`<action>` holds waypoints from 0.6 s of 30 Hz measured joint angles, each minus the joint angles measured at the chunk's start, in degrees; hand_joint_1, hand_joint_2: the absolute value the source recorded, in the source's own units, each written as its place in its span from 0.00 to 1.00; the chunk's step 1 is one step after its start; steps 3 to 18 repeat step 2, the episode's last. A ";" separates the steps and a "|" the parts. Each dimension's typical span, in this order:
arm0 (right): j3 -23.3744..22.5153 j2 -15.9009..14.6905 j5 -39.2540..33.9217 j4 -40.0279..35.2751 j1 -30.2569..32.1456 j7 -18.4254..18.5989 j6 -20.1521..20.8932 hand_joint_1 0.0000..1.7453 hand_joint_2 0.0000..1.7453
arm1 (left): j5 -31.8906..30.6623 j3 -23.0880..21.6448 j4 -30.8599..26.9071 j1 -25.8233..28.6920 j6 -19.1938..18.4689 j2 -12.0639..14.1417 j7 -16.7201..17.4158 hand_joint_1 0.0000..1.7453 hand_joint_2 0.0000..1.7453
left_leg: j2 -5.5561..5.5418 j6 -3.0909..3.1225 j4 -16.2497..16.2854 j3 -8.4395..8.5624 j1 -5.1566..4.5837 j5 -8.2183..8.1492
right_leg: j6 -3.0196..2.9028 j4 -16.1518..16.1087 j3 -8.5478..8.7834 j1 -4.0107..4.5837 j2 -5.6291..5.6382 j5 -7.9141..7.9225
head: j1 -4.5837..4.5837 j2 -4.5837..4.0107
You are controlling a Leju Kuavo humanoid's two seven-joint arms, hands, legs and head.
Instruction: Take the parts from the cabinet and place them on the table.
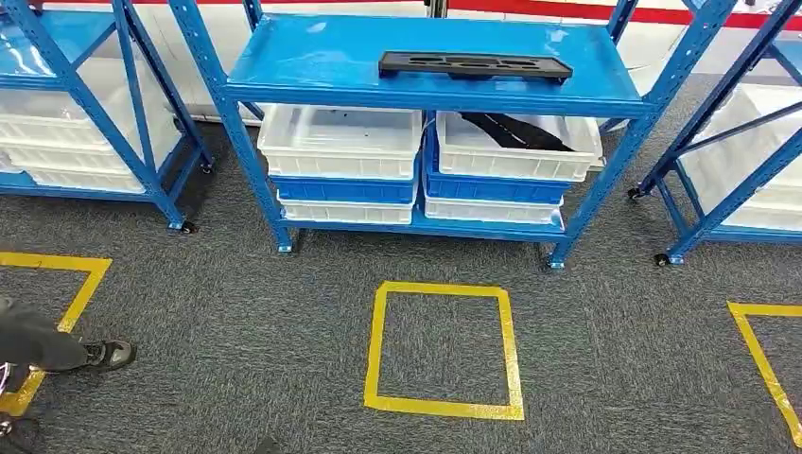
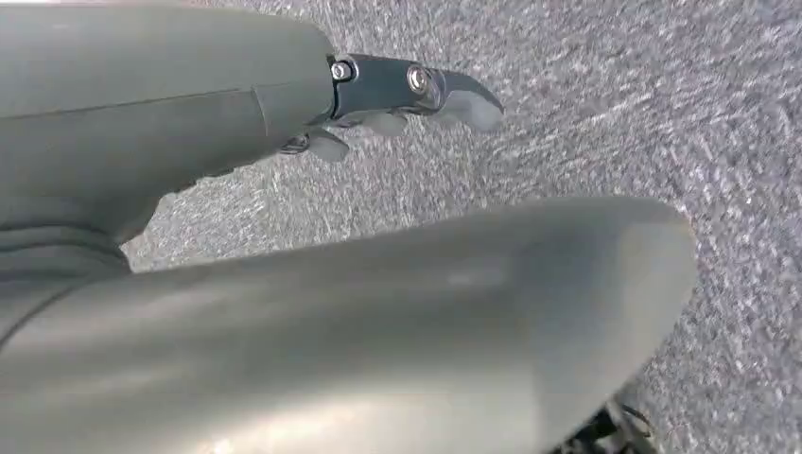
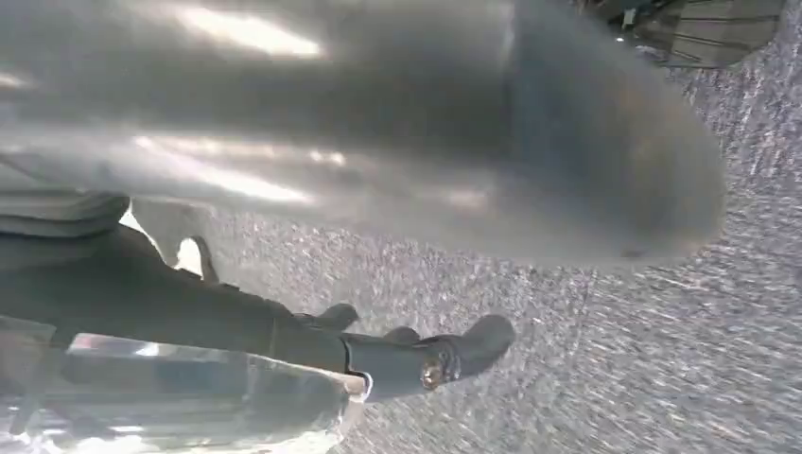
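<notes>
Parts for this task are in the blue cabinet [image 1: 430,90] straight ahead: one long black part [image 1: 475,65] lies flat on the top shelf, toward its right half and apart from the shelf edges, and further black parts [image 1: 515,130] lie inside the upper white bin [image 1: 518,147] on the right of the lower shelf. To the left of that bin sits a second white bin [image 1: 340,140], its contents not discernible. Each white bin rests on a blue bin [image 1: 345,188] with another white one beneath. Similar blue racks [image 1: 90,104] with white bins stand to either side. On the grey carpet [image 1: 236,331] in front of the cabinet a square of yellow tape [image 1: 443,348] is marked out, with parts of other yellow squares at the left and right edges. A person's dark shoe [image 1: 111,354] and trouser leg stand at the left yellow mark. The left hand [image 2: 284,236] hangs over the carpet, thumb and a dark finger [image 2: 416,90] extended and apart, grasping nothing. The right hand [image 3: 312,189] likewise hangs over the carpet, fingers [image 3: 435,355] stretched out and released, nothing between them.
</notes>
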 joint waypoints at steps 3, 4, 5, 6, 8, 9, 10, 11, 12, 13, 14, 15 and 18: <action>0.02 -0.13 0.07 0.00 0.00 0.00 0.00 0.00 0.00 | 0.00 0.00 0.00 0.03 -0.04 -0.09 0.00 0.00 0.00 | -0.07 -0.49 0.07 0.55 0.15 -0.39 | 1.52 -8.82 4.19 -0.43 -0.24 4.31 | 0.04 0.00; 0.02 -0.13 0.07 0.00 0.00 0.00 0.00 0.00 0.00 | 0.00 0.00 0.00 0.03 -0.04 -0.09 0.00 0.00 0.00 | -0.07 -0.49 0.07 0.55 0.15 -0.39 | 1.52 -8.82 4.19 -0.43 -0.24 4.31 | 0.04 0.00; 0.02 -0.13 0.07 0.00 0.00 0.00 0.00 0.00 0.00 | 0.00 0.00 0.00 0.03 -0.04 -0.09 0.00 0.00 0.00 | -0.07 -0.49 0.07 0.55 0.15 -0.39 | 1.52 -8.82 4.19 -0.43 -0.24 4.31 | 0.04 0.00; 0.02 -0.13 0.07 0.00 0.00 0.00 0.00 0.00 0.00 | 0.00 0.00 0.00 0.03 -0.04 -0.09 0.00 0.00 0.00 | -0.07 -0.49 0.07 0.55 0.15 -0.39 | 1.52 -8.82 4.19 -0.43 -0.24 4.31 | 0.04 0.00; 0.02 -0.13 0.07 0.00 0.00 0.00 0.00 0.00 0.00 | 0.00 0.00 0.00 0.03 -0.04 -0.09 0.00 0.00 0.00 | -0.07 -0.49 0.07 0.55 0.15 -0.39 | 1.52 -8.82 4.19 -0.43 -0.24 4.31 | 0.04 0.00; 0.02 -0.13 0.07 0.00 0.00 0.00 0.00 0.00 0.00 | 0.00 0.00 0.00 0.03 -0.04 -0.09 0.00 0.00 0.00 | -0.07 -0.49 0.07 0.55 0.15 -0.39 | 1.52 -8.82 4.19 -0.43 -0.24 4.31 | 0.04 0.00; 0.02 -0.13 0.07 0.00 0.00 0.00 0.00 0.00 0.00 | 0.00 0.00 0.00 0.03 -0.04 -0.09 0.00 0.00 0.00 | -0.07 -0.49 0.07 0.55 0.15 -0.39 | 1.52 -8.82 4.19 -0.43 -0.24 4.31 | 0.04 0.00; 0.02 -0.13 0.07 0.00 0.00 0.00 0.00 0.00 0.00 | 0.00 0.00 0.00 0.03 -0.04 -0.09 0.00 0.00 0.00 | -0.07 -0.49 0.07 0.55 0.15 -0.39 | 1.52 -8.82 4.19 -0.43 -0.24 4.31 | 0.04 0.00; 0.02 -0.13 0.07 0.00 0.00 0.00 0.00 0.00 0.00 | 0.00 0.00 0.00 0.03 -0.04 -0.09 0.00 0.00 0.00 | -0.07 -0.49 0.07 0.55 0.15 -0.39 | 1.52 -8.82 4.19 -0.43 -0.24 4.31 | 0.04 0.00; 0.02 -0.13 0.07 0.00 0.00 0.00 0.00 0.00 0.00 | 0.00 0.00 0.00 0.03 -0.04 -0.09 0.00 0.00 0.00 | -0.07 -0.49 0.07 0.55 0.15 -0.39 | 1.52 -8.82 4.19 -0.43 -0.24 4.31 | 0.04 0.00; 0.02 -0.13 0.07 0.00 0.00 0.00 0.00 0.00 0.00 | 0.00 0.00 0.00 0.03 -0.04 -0.09 0.00 0.00 0.00 | -0.07 -0.49 0.07 0.55 0.15 -0.39 | 1.52 -8.82 4.19 -0.43 -0.24 4.31 | 0.04 0.00; 0.02 -0.13 0.07 0.00 0.00 0.00 0.00 0.00 0.00 | 0.00 0.00 0.00 0.03 -0.04 -0.09 0.00 0.00 0.00 | -0.07 -0.49 0.07 0.55 0.15 -0.39 | 1.52 -8.82 4.19 -0.43 -0.24 4.31 | 0.04 0.00; 0.02 -0.13 0.07 0.00 0.00 0.00 0.00 0.00 0.00 | 0.00 0.00 0.00 0.03 -0.04 -0.09 0.00 0.00 0.00 | -0.07 -0.49 0.07 0.55 0.15 -0.39 | 1.52 -8.82 4.19 -0.43 -0.24 4.31 | 0.04 0.00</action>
